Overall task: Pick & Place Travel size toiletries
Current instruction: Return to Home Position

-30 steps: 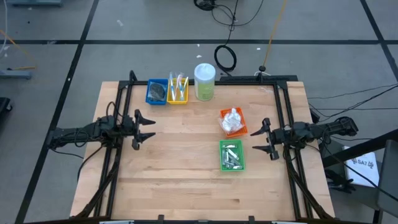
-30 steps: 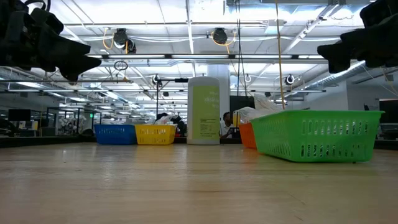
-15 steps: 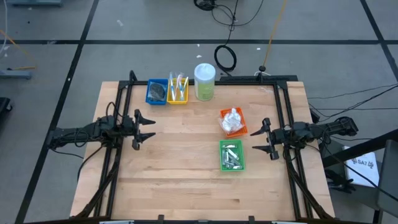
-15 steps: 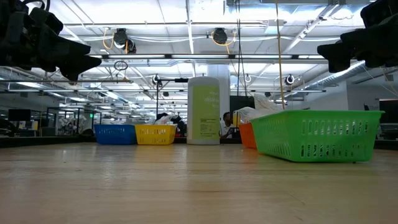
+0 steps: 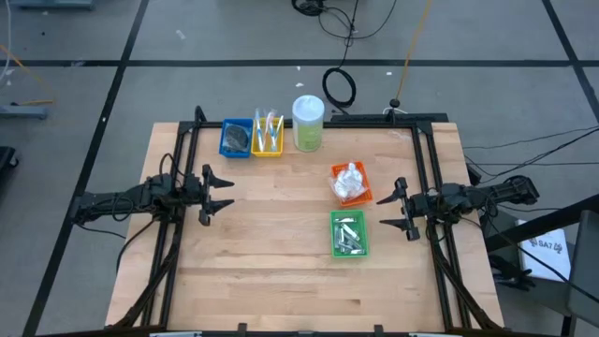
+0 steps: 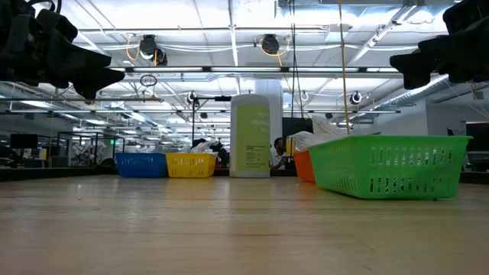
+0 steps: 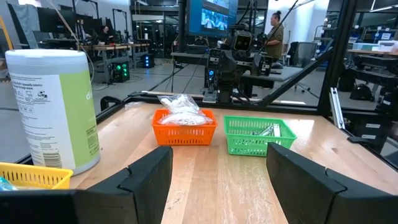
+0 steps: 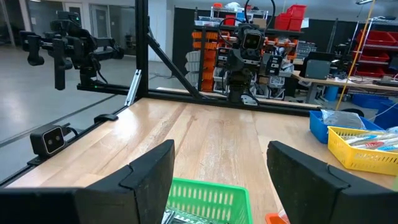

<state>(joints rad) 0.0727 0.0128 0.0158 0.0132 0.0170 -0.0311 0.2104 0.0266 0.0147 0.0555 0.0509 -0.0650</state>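
The toiletries lie sorted in four small trays. A dark grey round pad lies in the blue tray (image 5: 235,139), and slim sticks stand in the yellow tray (image 5: 268,136). White crinkly packets fill the orange tray (image 5: 350,183), and silvery metal pieces lie in the green tray (image 5: 349,234). My left gripper (image 5: 225,194) hovers open over the table's left side, pointing level toward the right. My right gripper (image 5: 387,208) hovers open over the right side, just right of the green tray, pointing level toward the left. Neither holds anything.
A tall white canister with a green label and a white lid (image 5: 308,123) stands at the far edge beside the yellow tray. A black frame (image 5: 426,168) runs along the table's left, right and far sides. Bare wood (image 5: 271,262) spreads across the middle and near half.
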